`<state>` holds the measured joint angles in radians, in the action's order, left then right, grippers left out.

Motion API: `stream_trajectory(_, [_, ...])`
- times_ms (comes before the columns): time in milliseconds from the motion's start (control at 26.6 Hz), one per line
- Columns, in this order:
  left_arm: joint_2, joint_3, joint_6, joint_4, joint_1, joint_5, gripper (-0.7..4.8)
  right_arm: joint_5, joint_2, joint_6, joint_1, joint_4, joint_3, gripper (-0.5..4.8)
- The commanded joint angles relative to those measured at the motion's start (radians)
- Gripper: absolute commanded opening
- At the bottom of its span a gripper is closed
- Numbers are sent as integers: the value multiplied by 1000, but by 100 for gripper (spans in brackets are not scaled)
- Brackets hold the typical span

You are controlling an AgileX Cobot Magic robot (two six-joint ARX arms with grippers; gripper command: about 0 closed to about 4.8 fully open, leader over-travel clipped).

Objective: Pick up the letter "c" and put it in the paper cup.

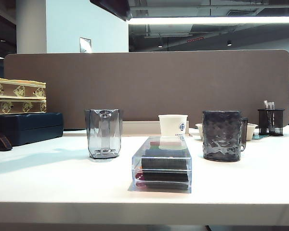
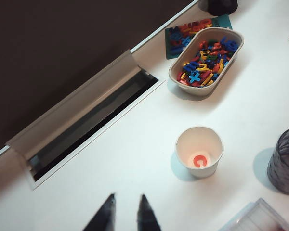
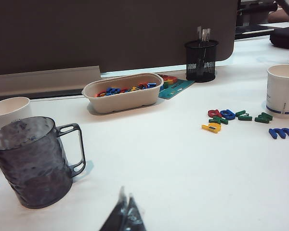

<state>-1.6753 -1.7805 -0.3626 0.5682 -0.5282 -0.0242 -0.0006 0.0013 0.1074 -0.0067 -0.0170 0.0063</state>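
A white surface (image 1: pixel 62 183) runs back to a brown partition (image 1: pixel 149 82) in an office with a long ceiling light, and on it, in the exterior view, stand a clear grey faceted glass (image 1: pixel 104 133), a clear plastic box (image 1: pixel 163 164) of dark and coloured pieces, the white paper cup (image 1: pixel 173 124) with its blue logo behind that box, and a dark textured mug (image 1: pixel 224 135) with a handle. Seen from the left wrist view, the paper cup (image 2: pixel 199 151) stands upright and the letter "c" (image 2: pixel 199 160) lies flat on its bottom, red-orange against the white inside. Beyond the cup is an oval tray (image 2: pixel 180 77) heaped with coloured letters and numbers, partly on a teal card (image 2: pixel 171 48), and a cable slot (image 2: pixel 86 130) opens along the partition. The left gripper (image 2: pixel 126 206) hovers above the surface near the cup, apart from it, its two dark fingers (image 2: pixel 107 211) a narrow gap apart and gripping nothing. In the right wrist view the right gripper (image 3: pixel 124 208) is held well above the surface, away from the mug (image 3: pixel 31 163), its fingers pressed together with nothing between them. Further off in that view are the tray (image 3: pixel 123 98), a black mesh pen holder (image 3: pixel 201 60), a scatter of loose letters (image 3: pixel 233 118) and a second paper cup (image 3: pixel 282 91).
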Motion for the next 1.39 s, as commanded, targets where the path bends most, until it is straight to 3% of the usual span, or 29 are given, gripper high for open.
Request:
stream_trajectory(38, [54, -4, 3, 19, -1, 17, 57, -1, 0, 1, 0, 13, -7, -1])
stream_trajectory(714, [270, 16, 3, 151, -2, 25, 57, -1, 0, 1, 0, 13, -7, -1])
stream_trajectory(940, [391, 151, -5, 142, -1, 50, 56, -1, 0, 1, 0, 13, -7, -1])
stream_trajectory(1053, [518, 311, -3, 133, -1, 70, 47, -1, 0, 1, 0, 13, -7, -1])
stream_trajectory(1391, [757, 557, 6, 133, 0, 93, 20, -1, 0, 1, 0, 13, -7, -1])
